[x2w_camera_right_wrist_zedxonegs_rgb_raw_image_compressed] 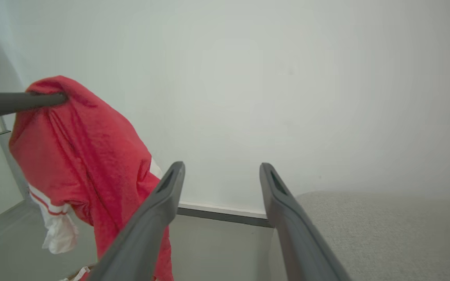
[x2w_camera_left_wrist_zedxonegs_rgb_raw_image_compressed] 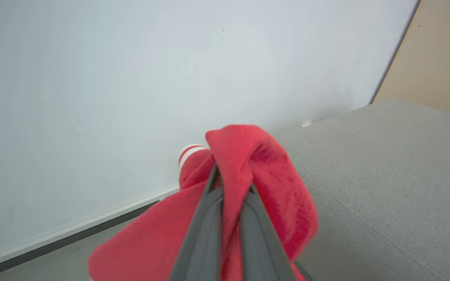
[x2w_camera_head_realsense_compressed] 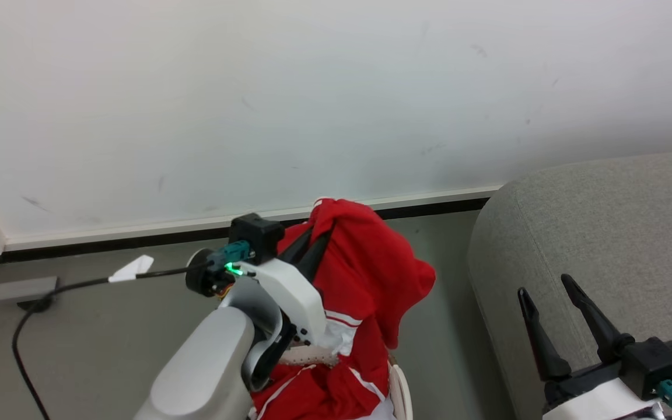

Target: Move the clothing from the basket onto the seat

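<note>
Clothing [x2w_camera_head_realsense_compressed: 371, 262], red with white trim, hangs in the head view from the left gripper [x2w_camera_head_realsense_compressed: 315, 239], which pinches a fold up high, so the lower end comes almost clear of the basket [x2w_camera_head_realsense_compressed: 401, 391]. The grey sofa [x2w_camera_head_realsense_compressed: 604, 233] stands to the right. In the left wrist view both fingers [x2w_camera_left_wrist_zedxonegs_rgb_raw_image_compressed: 205, 222] press on the red fold, and the sofa lies just beyond, I judge as the target. In the right wrist view the right gripper [x2w_camera_right_wrist_zedxonegs_rgb_raw_image_compressed: 222, 168] is spread and empty, apart from the garment.

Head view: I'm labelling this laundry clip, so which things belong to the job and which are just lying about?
Job: red clothing, pinched in the shut left gripper; basket below it; grey seat; open right gripper.
Lying about: black cable; white tag on it; grey floor plate.
</note>
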`<state>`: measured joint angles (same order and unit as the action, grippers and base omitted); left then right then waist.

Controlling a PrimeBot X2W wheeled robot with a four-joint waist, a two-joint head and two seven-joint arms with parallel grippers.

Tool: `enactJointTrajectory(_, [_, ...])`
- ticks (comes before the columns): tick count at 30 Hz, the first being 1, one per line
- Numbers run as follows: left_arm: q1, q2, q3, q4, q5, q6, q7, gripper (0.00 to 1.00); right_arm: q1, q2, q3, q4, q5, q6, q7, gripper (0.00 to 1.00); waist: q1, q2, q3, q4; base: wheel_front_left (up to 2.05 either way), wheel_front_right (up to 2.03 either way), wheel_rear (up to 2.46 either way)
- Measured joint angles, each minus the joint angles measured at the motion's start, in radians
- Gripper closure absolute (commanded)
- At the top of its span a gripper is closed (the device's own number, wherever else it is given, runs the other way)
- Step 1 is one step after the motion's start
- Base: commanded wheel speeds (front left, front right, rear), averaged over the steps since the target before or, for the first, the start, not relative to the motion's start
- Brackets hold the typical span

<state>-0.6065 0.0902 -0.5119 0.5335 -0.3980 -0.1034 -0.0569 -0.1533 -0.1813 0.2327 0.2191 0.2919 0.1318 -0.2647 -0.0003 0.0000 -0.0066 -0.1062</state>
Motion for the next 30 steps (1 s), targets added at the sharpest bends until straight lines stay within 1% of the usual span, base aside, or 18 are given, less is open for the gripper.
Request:
enactJointTrajectory(4, [0.011, 0.027, -0.016, -0.158, 0.002, 0.013, 0.076, 1.0, -0.052, -0.071, 0.11, -0.026, 0.029, 0.0, 0.0, 0.0, 0.0001, 0.0, -0.004, -0.005, 0.0, 0.0, 0.0])
enactJointTrajectory(9, [0.04, 0.05, -0.034, -0.324, 0.002, 0.028, 0.156, 1.0, -0.149, -0.171, 0.311, -0.024, 0.109, 0.0, 0.001, 0.0, 0.0001, 0.0, -0.007, -0.014, 0.0, 0.0, 0.0])
enactJointTrajectory(13, [0.074, 0.058, -0.052, -0.406, 0.002, 0.04, 0.197, 1.0, -0.239, -0.196, 0.448, -0.017, 0.192, 0.0, 0.023, 0.0, 0.0002, 0.0, -0.011, -0.018, 0.0, 0.0, 0.0])
enactJointTrajectory(17, [0.097, 0.06, -0.077, -0.444, 0.001, 0.042, 0.223, 1.0, -0.303, -0.185, 0.54, 0.026, 0.233, 0.0, 0.029, 0.0, 0.0002, 0.0, -0.013, -0.015, 0.0, 0.0, 0.0])
enactJointTrajectory(23, [0.109, 0.04, -0.121, -0.475, -0.014, 0.028, 0.241, 1.0, -0.356, -0.11, 0.62, 0.147, 0.278, 0.0, 0.025, 0.0, 0.0003, 0.0, -0.017, 0.002, 0.0, 0.0, 0.0])
enactJointTrajectory(27, [0.115, 0.028, -0.149, -0.481, -0.044, 0.014, 0.242, 1.0, -0.381, -0.062, 0.715, 0.189, 0.345, 0.0, 0.017, 0.0, 0.0003, 0.0, -0.021, 0.013, 0.0, 0.0, 0.0])
enactJointTrajectory(30, [0.116, 0.021, -0.17, -0.482, -0.065, 0.005, 0.247, 1.0, -0.408, -0.046, 0.773, 0.206, 0.394, 0.0, 0.008, 0.0, 0.0003, 0.0, -0.023, 0.018, 0.0, 0.0, 0.0])
